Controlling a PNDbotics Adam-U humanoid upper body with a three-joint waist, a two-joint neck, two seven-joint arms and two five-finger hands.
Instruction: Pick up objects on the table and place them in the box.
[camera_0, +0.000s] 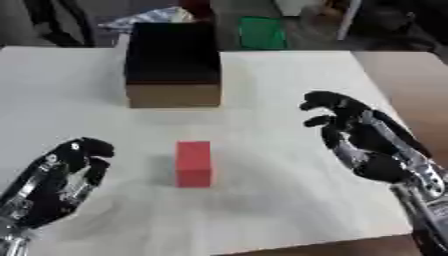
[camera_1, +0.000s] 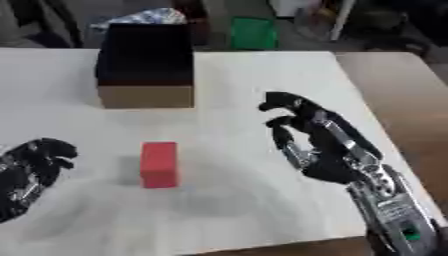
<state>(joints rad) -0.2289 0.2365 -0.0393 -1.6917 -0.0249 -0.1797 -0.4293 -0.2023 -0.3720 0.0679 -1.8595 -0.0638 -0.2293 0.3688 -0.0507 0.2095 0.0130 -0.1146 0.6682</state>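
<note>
Here a red rectangular block stands on the pale wooden table, near the open black-lined cardboard box, between the empty, loosely curled left hand and right hand.

No readable text, labels, numbers; views perhaps too soft.
</note>
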